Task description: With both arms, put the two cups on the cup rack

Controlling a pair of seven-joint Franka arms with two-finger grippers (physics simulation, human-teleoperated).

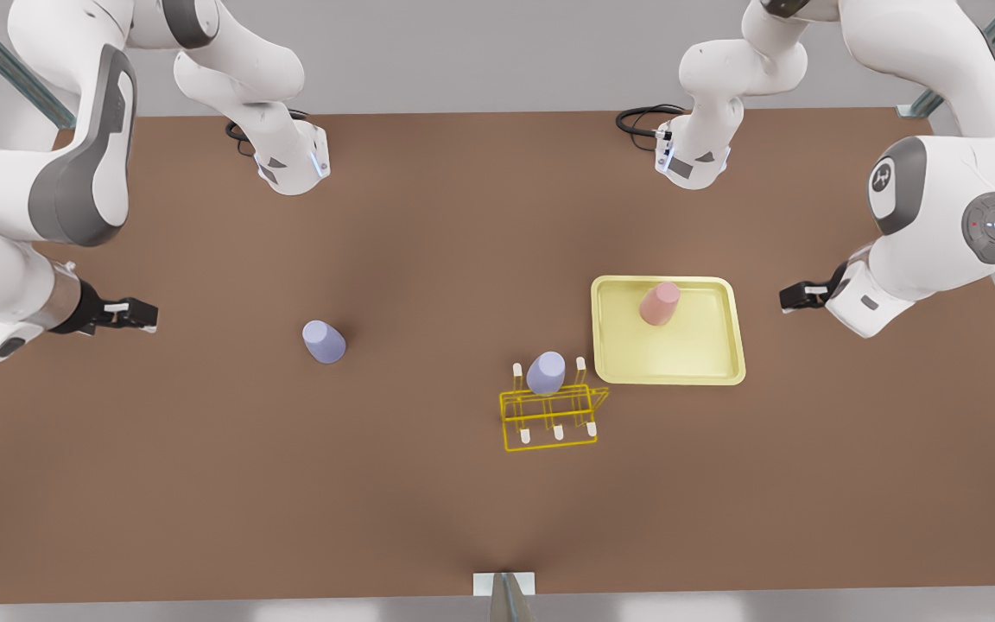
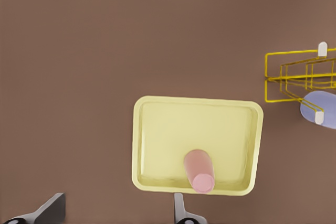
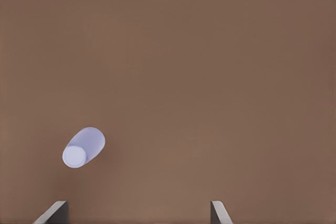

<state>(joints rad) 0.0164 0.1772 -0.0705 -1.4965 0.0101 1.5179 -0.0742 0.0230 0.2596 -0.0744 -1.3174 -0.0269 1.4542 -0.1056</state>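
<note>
**A:** ok so where are the grippers sitting?

**B:** The left gripper (image 1: 787, 298) is at the front view's right, hanging above the table just beside the pale-yellow tray (image 1: 610, 345). In its own wrist view the two dark fingers (image 2: 179, 209) stand wide apart with nothing between them. The right gripper (image 1: 148, 313) is over at the front view's left, well apart from everything, and its wrist view shows angular grey fingers (image 3: 220, 214) spread wide too, nothing held.

**A:** and the cups?

**B:** The pink cup (image 1: 660, 303) is a smooth, tapered, handleless plastic thing standing upside down in the tray, narrow base up, near the tray's far rim in the front view. One lavender cup (image 1: 324, 341), same shape and matte finish, sits flipped on the bare brown table (image 1: 204, 484), between the right gripper and the rack. The other lavender cup (image 1: 546, 372) is already on the cup rack (image 1: 549, 419), over the middle peg of the back row.

**A:** what's the rack like?

**B:** Thin bright-yellow wire, boxy open frame, upright pegs with white tips. It sits just beside the tray's near corner; can't tell if they touch. The tray is a shallow rounded-corner rectangle with a raised lip, slightly glossy, and the pink cup is the one thing in it.

**A:** table?

**B:** Flat brown, matte, no pattern.
</note>
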